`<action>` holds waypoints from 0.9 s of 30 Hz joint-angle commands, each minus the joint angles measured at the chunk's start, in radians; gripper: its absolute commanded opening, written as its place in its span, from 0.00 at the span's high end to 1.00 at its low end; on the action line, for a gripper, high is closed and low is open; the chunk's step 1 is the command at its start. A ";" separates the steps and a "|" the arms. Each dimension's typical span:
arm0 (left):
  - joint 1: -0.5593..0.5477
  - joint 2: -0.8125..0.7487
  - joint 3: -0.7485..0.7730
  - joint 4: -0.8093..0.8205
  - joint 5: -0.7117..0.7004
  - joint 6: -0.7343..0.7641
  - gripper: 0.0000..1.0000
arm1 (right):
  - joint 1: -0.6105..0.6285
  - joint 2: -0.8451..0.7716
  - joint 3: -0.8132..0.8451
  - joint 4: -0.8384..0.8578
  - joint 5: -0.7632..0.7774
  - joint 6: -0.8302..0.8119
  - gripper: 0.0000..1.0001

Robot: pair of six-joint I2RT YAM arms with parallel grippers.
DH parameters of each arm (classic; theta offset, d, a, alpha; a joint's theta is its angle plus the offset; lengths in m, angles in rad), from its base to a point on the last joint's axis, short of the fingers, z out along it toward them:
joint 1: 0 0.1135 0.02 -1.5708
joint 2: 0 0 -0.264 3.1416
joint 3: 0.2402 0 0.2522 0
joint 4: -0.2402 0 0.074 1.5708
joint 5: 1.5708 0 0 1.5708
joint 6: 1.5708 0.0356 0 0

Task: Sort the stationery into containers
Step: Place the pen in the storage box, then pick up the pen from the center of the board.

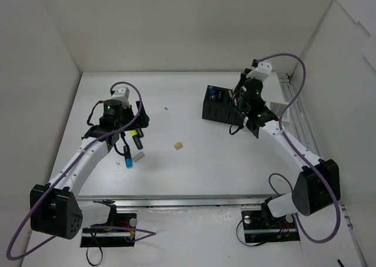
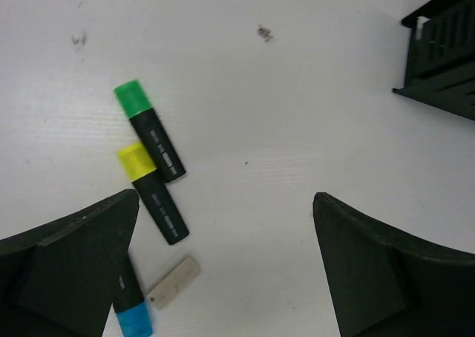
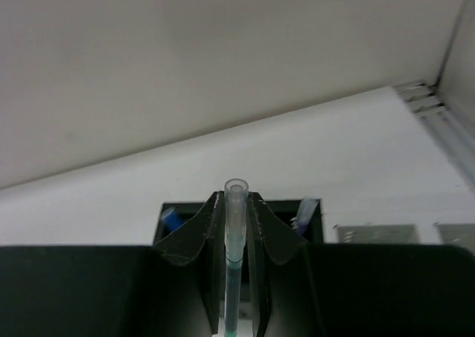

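When you look down from the top, the left gripper (image 1: 133,135) hangs over the left side of the worktop (image 1: 205,173), and the right gripper (image 1: 241,115) is far over on the right, just at the black organizer (image 1: 217,105). A small beige eraser (image 1: 178,144) lies alone between them. From the left wrist, the jaws are spread wide with nothing in them. Just under them lie a green highlighter (image 2: 148,129), a yellow highlighter (image 2: 154,192), a blue highlighter (image 2: 133,318) and a flat eraser (image 2: 174,281), all close together. The highlighters look light, hard and round, so I think they may roll. The best place to take one is across the middle of its dark body, not on the cap. From the right wrist, the jaws are pressed onto a thin clear pen (image 3: 235,240), holding it straight up over the black organizer. This pen looks light, stiff and smooth, so it could slip or tip, and a hold near its middle looks safest.
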 commanded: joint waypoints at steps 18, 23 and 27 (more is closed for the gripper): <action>0.153 0.317 0.187 -0.041 -0.125 -0.135 0.00 | -0.088 0.153 -0.033 0.255 0.025 -0.106 0.35; 0.153 0.477 0.284 -0.052 -0.165 -0.143 0.00 | -0.037 0.000 -0.095 0.187 0.062 -0.148 0.02; 0.153 0.574 0.382 -0.096 -0.205 -0.161 0.05 | -0.022 -0.167 -0.122 -0.022 0.073 -0.060 0.02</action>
